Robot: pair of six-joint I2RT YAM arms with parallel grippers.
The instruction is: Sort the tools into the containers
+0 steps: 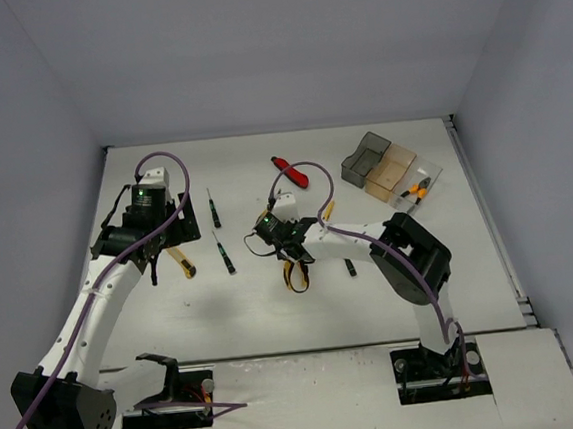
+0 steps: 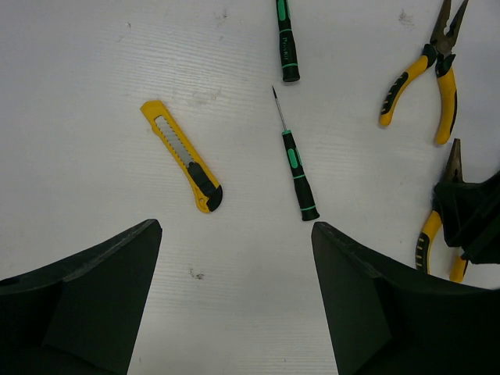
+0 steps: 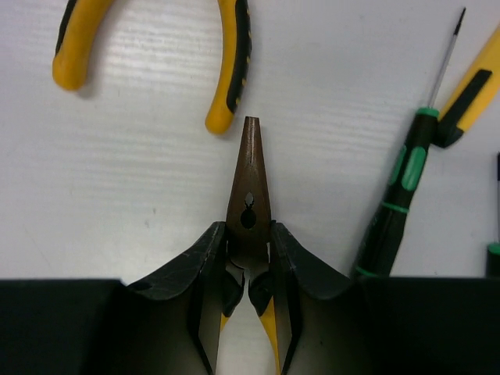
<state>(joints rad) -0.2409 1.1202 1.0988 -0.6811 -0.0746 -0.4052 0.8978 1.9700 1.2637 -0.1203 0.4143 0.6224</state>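
1. My right fingers [image 3: 248, 234] cover the joint and upper handles of the yellow-handled pliers [image 3: 248, 183]. In the wrist view only the brown nose shows ahead of them.
2. The second pliers [image 3: 233, 55] are cut off by the top edge of that view, so only the handles show. From above, my right wrist hides them.
3. A yellow-and-black piece [image 3: 467, 86] runs off the right edge of that view. I cannot tell what it is.
4. The clear bin [image 1: 432, 175] holds small orange and black shapes, too small to name.
5. My right fingers are pressed in on the yellow-handled pliers, pinching them near the middle of the counter [image 1: 276, 326]. My left fingers [image 2: 236, 234] are spread wide over the counter's left side, with only bare counter between them.
6. Pliers: two on the counter, nose to handle.
7. Screwdrivers [image 1: 226, 253]: four. Two lie left of centre and two lie right of my right fingers.
8. Knives: one red knife [image 1: 290, 171] towards the far edge and one yellow knife [image 2: 183, 156] on the left side.
9. Bins: three in a row at the far right corner. They are the dark grey bin [image 1: 362, 163], the tan bin [image 1: 389, 177] and the clear bin.
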